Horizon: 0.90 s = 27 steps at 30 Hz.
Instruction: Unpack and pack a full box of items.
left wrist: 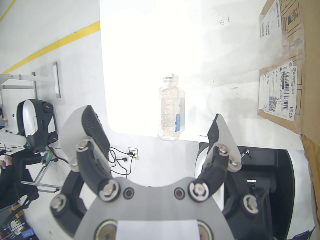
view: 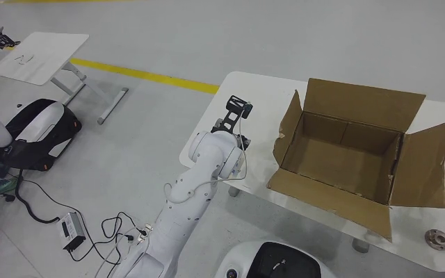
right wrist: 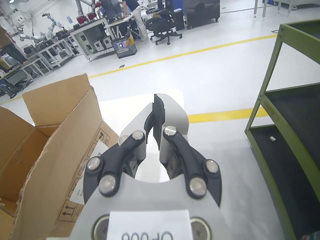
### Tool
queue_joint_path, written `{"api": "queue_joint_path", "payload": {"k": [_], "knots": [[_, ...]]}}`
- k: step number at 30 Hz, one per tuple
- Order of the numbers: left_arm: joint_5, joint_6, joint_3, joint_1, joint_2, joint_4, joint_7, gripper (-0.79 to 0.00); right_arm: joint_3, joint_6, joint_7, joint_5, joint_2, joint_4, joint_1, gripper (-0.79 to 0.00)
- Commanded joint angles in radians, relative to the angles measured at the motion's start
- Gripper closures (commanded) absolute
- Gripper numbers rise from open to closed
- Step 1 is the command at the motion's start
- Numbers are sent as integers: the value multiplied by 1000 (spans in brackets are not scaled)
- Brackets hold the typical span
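A clear plastic bottle (left wrist: 170, 111) with a white cap and a small blue label rests on the white table (left wrist: 150, 38), its base end right at the table's edge. My left gripper (left wrist: 152, 116) hovers above it, open, with one finger on each side and apart from it. The open cardboard box (view: 348, 132) stands on the table's right part with its flaps spread and nothing inside; its labelled side (left wrist: 287, 51) faces the bottle. My right gripper (right wrist: 155, 106) is shut on nothing, held in the air beside the box (right wrist: 50, 131).
A green shelf cart (right wrist: 275, 116) stands on the floor beyond the right gripper. A second small white table (view: 42, 55) and a black-and-white machine (view: 38, 132) are on the floor at left, with cables (view: 104, 229) near the left arm's base.
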Motion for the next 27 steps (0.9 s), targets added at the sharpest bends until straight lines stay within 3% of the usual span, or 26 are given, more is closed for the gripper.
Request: {"api": "queue_joint_path", "payload": {"k": [1,10,12,17,21,27], "knots": [[0,0,0,0,0,0,0,-785,-3,1,-11,-16,1,8,5,0],[0,0,0,0,0,0,0,-785,-10,11,-17,-43,3,3,8,0],[1,-9,-1,17,1,8,42,-785,-10,11,-17,-43,3,3,8,0],[41,-160,26,47,11,36,69,-785,-10,11,-17,-43,3,3,8,0],[-14,-235,25,41,12,84,-30,-785,-10,11,-17,-43,3,3,8,0],[-235,-128,-2,-52,-5,267,-192,-785,-10,11,-17,-43,3,3,8,0]]}}
